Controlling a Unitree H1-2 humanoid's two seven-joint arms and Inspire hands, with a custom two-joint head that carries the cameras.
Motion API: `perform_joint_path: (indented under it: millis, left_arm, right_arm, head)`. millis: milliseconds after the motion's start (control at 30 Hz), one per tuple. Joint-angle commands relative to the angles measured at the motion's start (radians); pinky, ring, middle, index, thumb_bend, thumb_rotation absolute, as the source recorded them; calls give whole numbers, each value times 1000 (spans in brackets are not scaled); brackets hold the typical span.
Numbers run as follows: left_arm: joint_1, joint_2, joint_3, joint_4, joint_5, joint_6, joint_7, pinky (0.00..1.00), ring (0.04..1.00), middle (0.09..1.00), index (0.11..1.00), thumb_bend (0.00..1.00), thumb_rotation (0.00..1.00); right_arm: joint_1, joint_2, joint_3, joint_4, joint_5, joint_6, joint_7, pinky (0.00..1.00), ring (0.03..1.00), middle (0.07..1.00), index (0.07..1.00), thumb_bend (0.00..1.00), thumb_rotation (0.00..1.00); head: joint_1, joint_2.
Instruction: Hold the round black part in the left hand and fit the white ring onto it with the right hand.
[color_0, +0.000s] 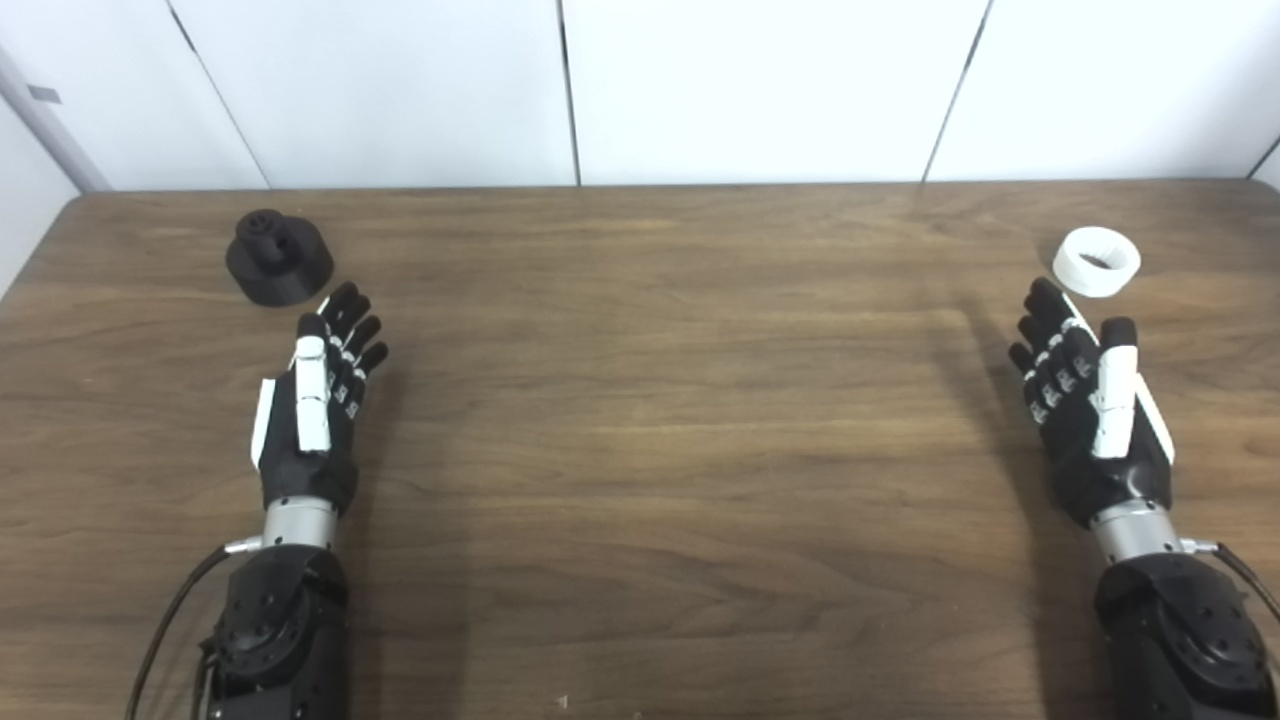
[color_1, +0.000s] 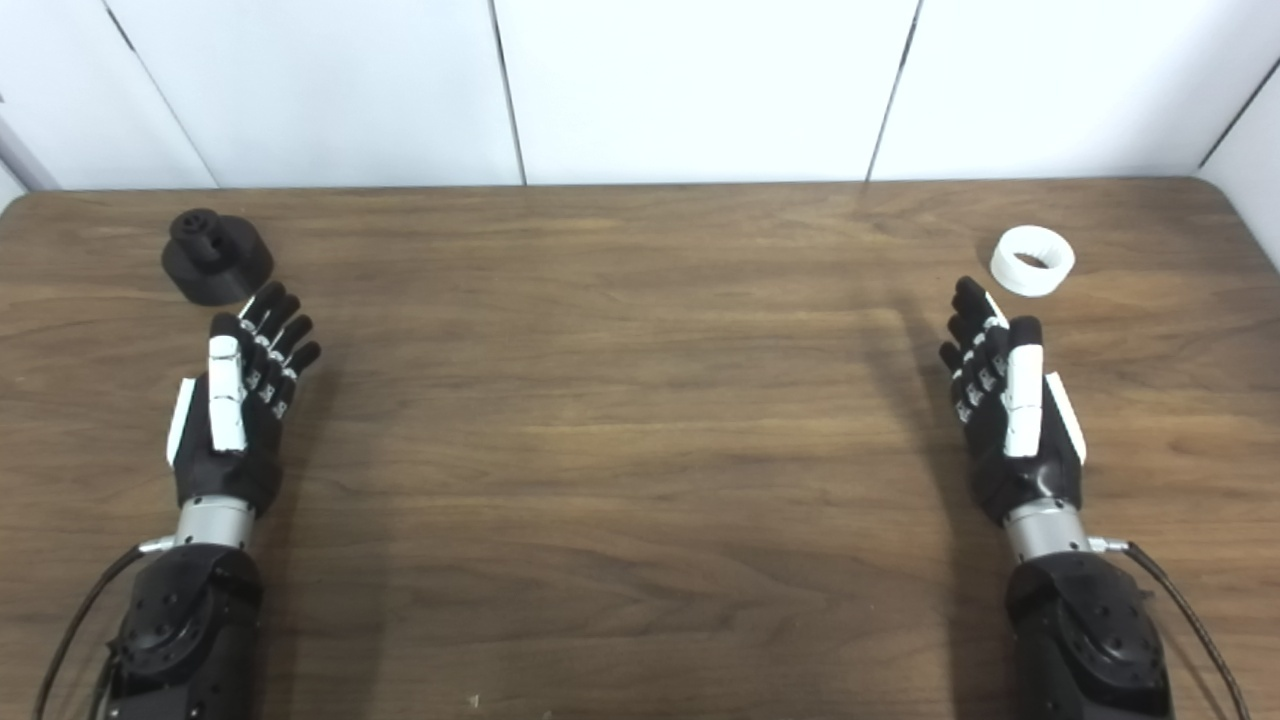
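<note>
white wall panels are backing a wooden table (color_0: 640, 400). round black part (color_0: 278, 257) is sitting far left, stub up, just beyond the left hand (color_0: 315, 410); white ring (color_0: 1097, 261) is lying far right, just past the right hand (color_0: 1085, 415). both hands are hovering, fingers extended, holding nothing. nothing grasped yet; next, probably, the left is reaching forward to take the part. nothing is blocking either path.

Paired head views down onto table (color_0: 640, 420)
</note>
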Motion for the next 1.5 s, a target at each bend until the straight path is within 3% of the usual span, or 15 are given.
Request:
perform_joint_path:
  millis: [0, 767, 1200, 1467]
  left_arm:
    - [-23, 5, -1, -38, 2, -24, -2, 913, 928, 929, 910, 615, 918]
    - [-25, 2, 0, -40, 4, -19, 5, 900, 916, 921, 904, 608, 916]
    - [-7, -10, -14, -65, 6, -8, 6, 930, 937, 933, 926, 623, 899]
    - [7, -15, -15, -136, 44, 13, 40, 897, 924, 926, 932, 656, 797]
  right_arm:
    - [-21, -16, -10, -21, 7, -41, 10, 1000, 997, 979, 941, 662, 1000]
    - [-21, -16, -12, -16, 9, -50, 16, 1000, 999, 979, 938, 658, 1000]
    - [-7, -27, -18, -19, 23, -54, 30, 1000, 1000, 985, 947, 639, 1000]
    - [10, -36, -24, -26, 24, -54, 36, 1000, 1000, 985, 952, 644, 1000]
  head:
    - [1, 4]
    - [3, 2]
    - [81, -33]
    - [142, -57]
